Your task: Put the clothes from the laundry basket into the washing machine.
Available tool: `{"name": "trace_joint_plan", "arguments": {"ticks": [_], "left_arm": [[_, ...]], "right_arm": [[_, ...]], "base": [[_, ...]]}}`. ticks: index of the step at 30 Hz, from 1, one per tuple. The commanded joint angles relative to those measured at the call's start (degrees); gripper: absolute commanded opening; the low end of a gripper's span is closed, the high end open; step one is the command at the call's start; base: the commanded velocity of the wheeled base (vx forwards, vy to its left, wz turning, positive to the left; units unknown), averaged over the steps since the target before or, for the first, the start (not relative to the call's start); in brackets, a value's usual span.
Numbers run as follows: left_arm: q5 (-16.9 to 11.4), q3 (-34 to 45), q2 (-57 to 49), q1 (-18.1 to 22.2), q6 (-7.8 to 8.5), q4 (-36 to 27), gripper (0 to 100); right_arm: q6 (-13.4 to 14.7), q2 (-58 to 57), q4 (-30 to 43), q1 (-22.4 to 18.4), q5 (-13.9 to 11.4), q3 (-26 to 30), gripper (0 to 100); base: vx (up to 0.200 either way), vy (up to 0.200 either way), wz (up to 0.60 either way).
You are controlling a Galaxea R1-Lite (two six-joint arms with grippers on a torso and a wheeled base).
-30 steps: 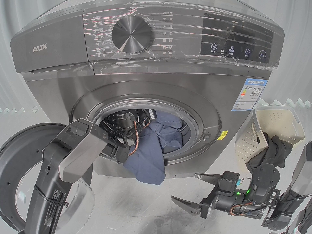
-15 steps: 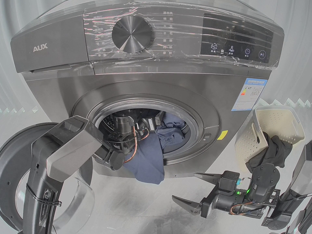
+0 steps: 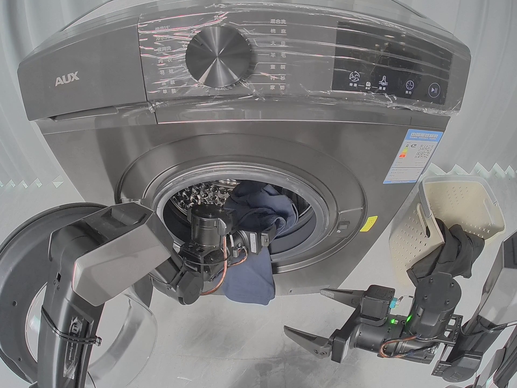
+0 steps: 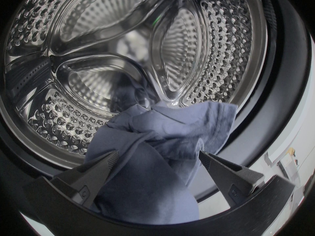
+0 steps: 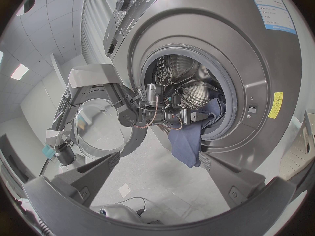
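Navy-blue cloth shirt hangs half outside grey steel washing machine; left hand spread wide, it may slide out.

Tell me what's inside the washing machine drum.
A blue garment lies bunched at the mouth of the drum, part hanging out over the rim; bare perforated steel behind it. The drum floor beneath the cloth is covered.
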State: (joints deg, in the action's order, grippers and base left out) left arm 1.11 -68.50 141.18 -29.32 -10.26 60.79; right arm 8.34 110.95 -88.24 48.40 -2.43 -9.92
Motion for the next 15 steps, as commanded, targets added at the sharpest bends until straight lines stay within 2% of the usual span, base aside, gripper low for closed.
{"name": "trace_joint_plan", "arguments": {"ticks": [1, 11, 12, 15], "left_arm": [[-0.05, 1.17, 1.73, -0.12, 1.30, 0.29, 100], [-0.05, 1.35, 2.70, -0.21, 1.65, 0.38, 100], [-0.05, 1.35, 2.79, -0.21, 1.65, 0.38, 0], [-0.05, 1.09, 3.58, -0.21, 1.74, 0.38, 0]], "right_arm": [[0.01, 0.32, 0.08, 0.03, -0.04, -0.10, 100], [0.01, 0.41, -0.01, 0.12, -0.04, -0.18, 100], [0.01, 0.41, -0.01, 0.12, -0.04, -0.27, 100], [0.01, 0.41, -0.01, 0.12, -0.04, -0.45, 100]], "base": [[0.000, 0.000, 0.00], [0.000, 0.000, 0.00], [0.000, 0.000, 0.00], [0.000, 0.000, 0.00]]}}
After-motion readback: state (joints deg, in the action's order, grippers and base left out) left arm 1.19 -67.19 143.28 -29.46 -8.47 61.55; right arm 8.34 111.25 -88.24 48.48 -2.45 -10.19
